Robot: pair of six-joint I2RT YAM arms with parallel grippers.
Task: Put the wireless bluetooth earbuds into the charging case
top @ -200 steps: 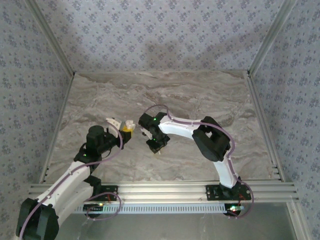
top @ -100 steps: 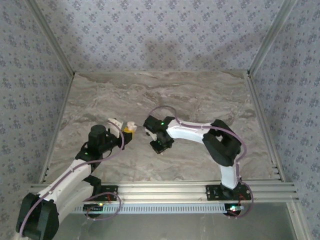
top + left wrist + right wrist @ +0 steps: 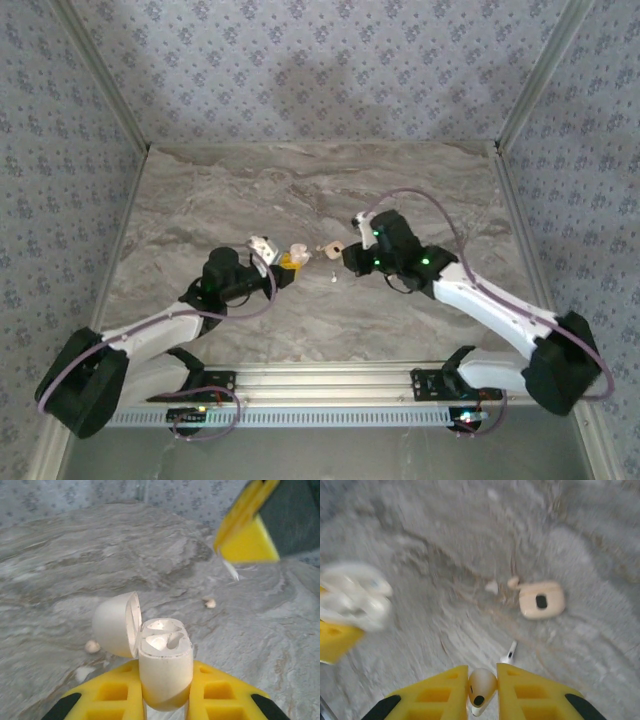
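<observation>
Over the middle of the worktop [image 3: 300,180], found the left arm [image 3: 150,328] and right arm [image 3: 490,305] folded low, with elbows out towards the near left and near right corners and forearms angled inward, tips facing, near but apart. Found the left gripper [image 3: 167,696] clamped on the base of the charging case [image 3: 165,662], held upright, with lid flipped open to its left and two wells facing up. Found the right gripper [image 3: 482,674] pinched shut on one earbud [image 3: 481,689], raised just to the right of the case. Saw the second earbud [image 3: 509,653] lying loose on the worktop, towards the near edge from the tips. Noted a small cream-peach piece [image 3: 541,600] with a dark hollow on the worktop beyond, and a pale crumb [image 3: 512,582] just beside it
</observation>
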